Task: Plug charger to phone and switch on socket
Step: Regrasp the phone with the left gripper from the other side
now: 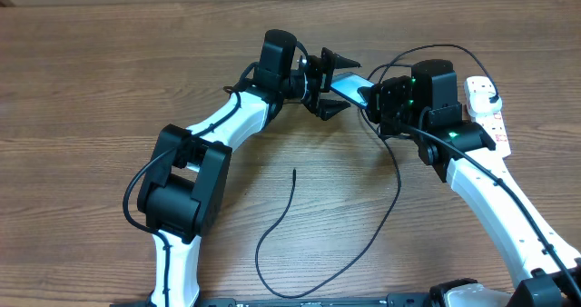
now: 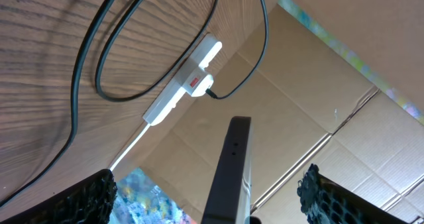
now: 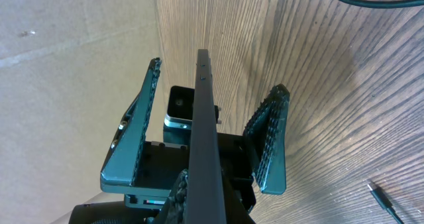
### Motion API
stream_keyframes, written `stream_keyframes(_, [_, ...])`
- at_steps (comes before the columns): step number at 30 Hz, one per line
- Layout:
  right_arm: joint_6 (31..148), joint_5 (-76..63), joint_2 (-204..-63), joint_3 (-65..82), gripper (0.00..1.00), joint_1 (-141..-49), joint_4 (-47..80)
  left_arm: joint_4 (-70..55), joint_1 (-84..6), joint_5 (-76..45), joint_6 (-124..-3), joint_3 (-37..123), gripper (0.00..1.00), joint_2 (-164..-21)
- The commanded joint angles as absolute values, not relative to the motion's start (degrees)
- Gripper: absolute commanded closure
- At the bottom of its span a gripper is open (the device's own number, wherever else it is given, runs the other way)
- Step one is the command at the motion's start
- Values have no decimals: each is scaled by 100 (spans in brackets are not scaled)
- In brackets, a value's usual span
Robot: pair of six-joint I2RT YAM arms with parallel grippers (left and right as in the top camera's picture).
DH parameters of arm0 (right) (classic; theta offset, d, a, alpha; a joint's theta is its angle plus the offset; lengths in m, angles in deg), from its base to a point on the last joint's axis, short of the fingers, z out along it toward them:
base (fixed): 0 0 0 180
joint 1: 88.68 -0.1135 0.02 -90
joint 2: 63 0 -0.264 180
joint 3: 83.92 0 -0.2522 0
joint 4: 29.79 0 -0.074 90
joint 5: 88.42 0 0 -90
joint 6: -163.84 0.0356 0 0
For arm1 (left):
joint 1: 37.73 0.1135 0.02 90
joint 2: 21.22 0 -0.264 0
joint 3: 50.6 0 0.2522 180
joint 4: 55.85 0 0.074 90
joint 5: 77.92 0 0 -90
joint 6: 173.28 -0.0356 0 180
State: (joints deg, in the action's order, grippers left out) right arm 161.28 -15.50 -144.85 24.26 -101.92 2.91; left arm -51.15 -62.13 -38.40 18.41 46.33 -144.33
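Right gripper (image 1: 369, 98) is clamping the slim rectangular black-edged smartphone (image 3: 202, 131), its free end lying between the left gripper's (image 1: 336, 84) spread jaws.

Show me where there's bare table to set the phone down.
Bare: the wide table stretch left of the left arm, and the far edge above it. A smaller patch lies between that arm and the charger cable. Crowded: around the phone, where the left gripper and right gripper meet, and by the socket at right.
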Motion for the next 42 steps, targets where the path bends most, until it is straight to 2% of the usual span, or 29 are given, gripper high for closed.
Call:
stream_keyframes(1, [16152, -1496, -14441, 2303, 96, -10222, 204, -5143, -6292, -3750, 1880, 4647, 9, -14258])
stream_keyframes(6, [16152, -1496, -14441, 2303, 96, -10222, 206, -5143, -6294, -3744, 1880, 4647, 9, -14258])
stream_keyframes(12, [16150, -1496, -14441, 2303, 96, -10222, 210, -5143, -6296, -3720, 1880, 4647, 17, -14258])
stream_keyframes(16, [16150, -1496, -14441, 2303, 96, -10222, 219, -5143, -6302, -3720, 1880, 4647, 26, -14258])
stream_keyframes(28, [16148, -1502, -14441, 2303, 96, -10224, 280, -5143, -6331, -3680, 1880, 4647, 41, -14258])
stream_keyframes(42, [16146, -1544, -14441, 2303, 96, -10224, 293, -5143, -6366, -3671, 1878, 4647, 49, -14258])
